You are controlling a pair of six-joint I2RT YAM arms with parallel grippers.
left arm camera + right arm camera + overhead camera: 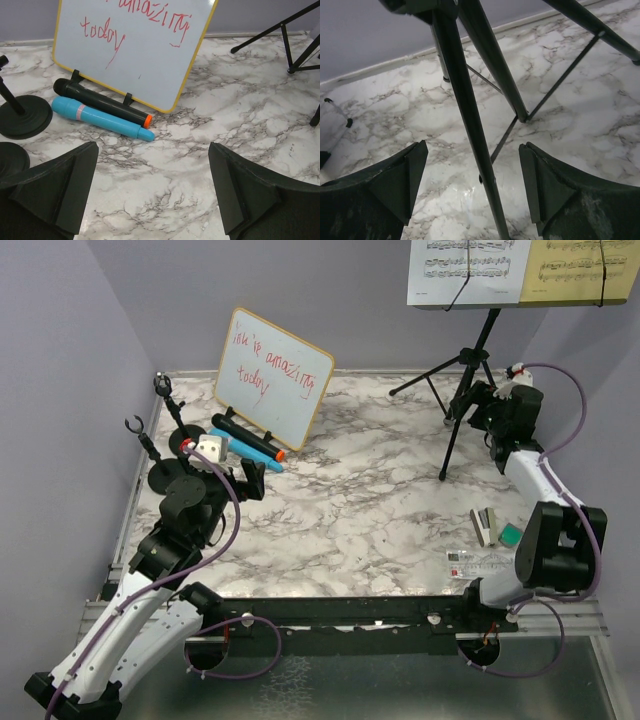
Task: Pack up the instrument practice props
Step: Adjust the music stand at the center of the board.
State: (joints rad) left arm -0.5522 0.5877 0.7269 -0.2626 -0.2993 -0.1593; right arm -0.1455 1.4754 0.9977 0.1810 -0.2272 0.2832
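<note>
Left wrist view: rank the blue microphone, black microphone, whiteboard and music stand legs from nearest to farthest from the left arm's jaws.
1. Blue microphone, lying on the table just ahead, left of centre.
2. Black microphone, directly behind the blue one, at the whiteboard's foot.
3. Whiteboard, standing behind both.
4. Music stand legs, far off to the right.

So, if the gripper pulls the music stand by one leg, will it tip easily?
Probably yes: the music stand is tall, on thin spread legs, with the sheets high up, so likely top-heavy. The legs look like stiff, smooth metal, so the right gripper may slip.
</note>
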